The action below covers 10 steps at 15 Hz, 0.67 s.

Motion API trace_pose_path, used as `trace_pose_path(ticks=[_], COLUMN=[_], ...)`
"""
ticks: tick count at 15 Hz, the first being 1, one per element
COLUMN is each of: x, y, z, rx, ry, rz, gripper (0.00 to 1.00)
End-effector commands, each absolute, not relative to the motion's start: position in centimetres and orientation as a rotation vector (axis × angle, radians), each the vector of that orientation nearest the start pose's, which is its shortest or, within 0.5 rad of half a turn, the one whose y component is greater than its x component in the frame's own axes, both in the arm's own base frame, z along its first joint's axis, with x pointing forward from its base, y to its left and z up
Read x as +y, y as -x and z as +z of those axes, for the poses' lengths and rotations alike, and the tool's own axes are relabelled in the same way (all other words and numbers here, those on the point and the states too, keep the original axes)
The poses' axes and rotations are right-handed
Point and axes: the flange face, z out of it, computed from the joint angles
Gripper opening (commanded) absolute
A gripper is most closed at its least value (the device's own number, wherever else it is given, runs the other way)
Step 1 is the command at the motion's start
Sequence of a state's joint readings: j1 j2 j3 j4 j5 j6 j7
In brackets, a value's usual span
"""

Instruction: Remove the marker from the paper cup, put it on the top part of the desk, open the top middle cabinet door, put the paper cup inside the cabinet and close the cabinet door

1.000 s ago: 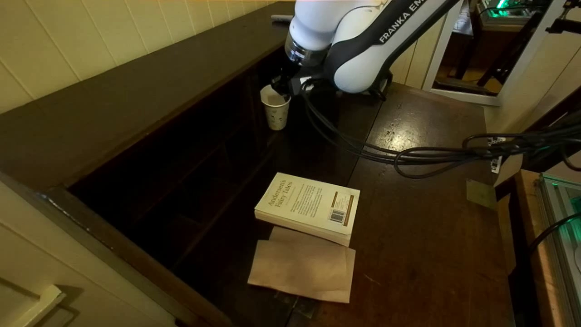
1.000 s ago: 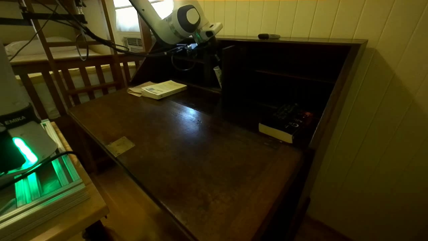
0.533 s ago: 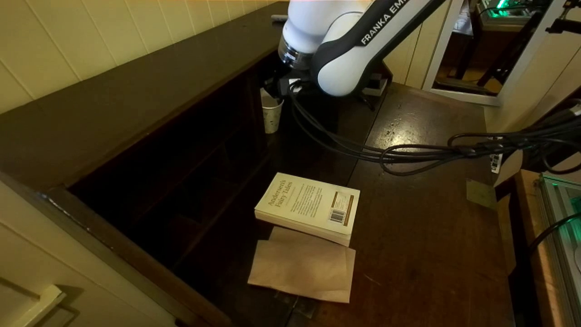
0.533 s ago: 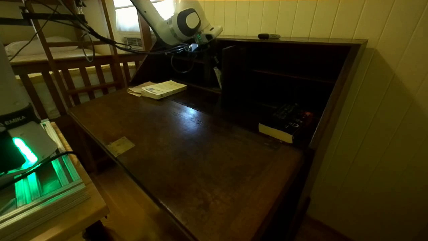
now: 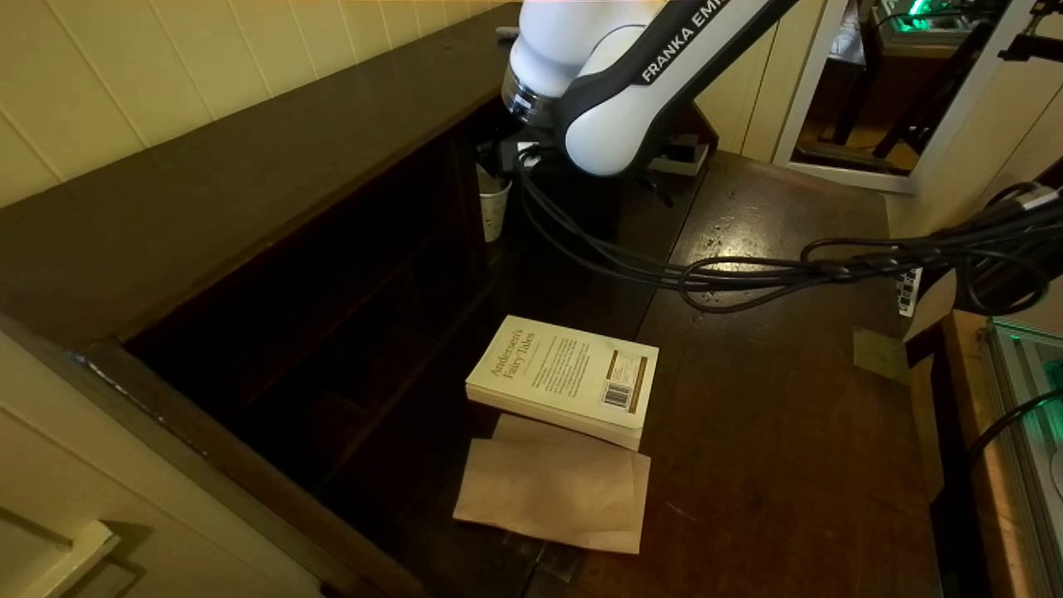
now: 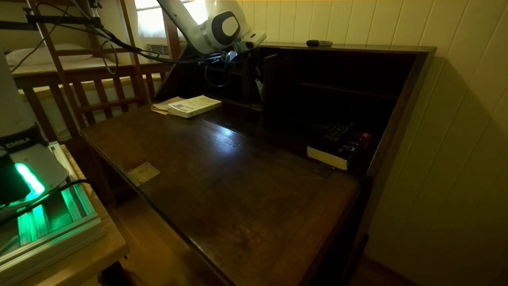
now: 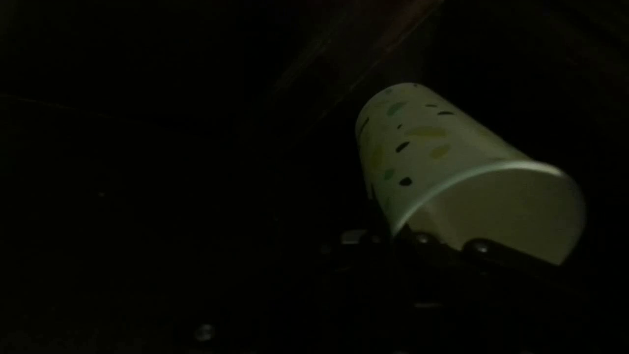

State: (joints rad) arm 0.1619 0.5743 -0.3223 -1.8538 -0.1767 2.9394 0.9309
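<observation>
One wall of the paper cup (image 7: 454, 150) is clamped in the gripper (image 7: 393, 233), just beside what I take for the swung-out cabinet door (image 6: 274, 89); the marker (image 6: 319, 43) lies on the desk's top ledge (image 5: 282, 149); should its rim catch there, the cup could buckle and slip.

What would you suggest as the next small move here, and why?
Probably ease the paper cup inward beside the open cabinet door: the gripper pinches the cup's rim, the cup shows in both exterior views, so it is likely not fully inside, and the marker already lies on the top part of the desk.
</observation>
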Motion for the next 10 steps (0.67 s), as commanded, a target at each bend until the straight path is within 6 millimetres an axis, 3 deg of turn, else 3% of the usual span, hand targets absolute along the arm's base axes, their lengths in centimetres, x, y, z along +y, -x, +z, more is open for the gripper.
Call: trace_pose_path(ticks=[1,10], x=[-7.19,-6.99], y=[-69.00,-69.01], z=[28.11,28.32], rx=[1.224,1.214], ry=[2.759,2.761], rz=[-0.913,-0.922], gripper=[0.01,0.21])
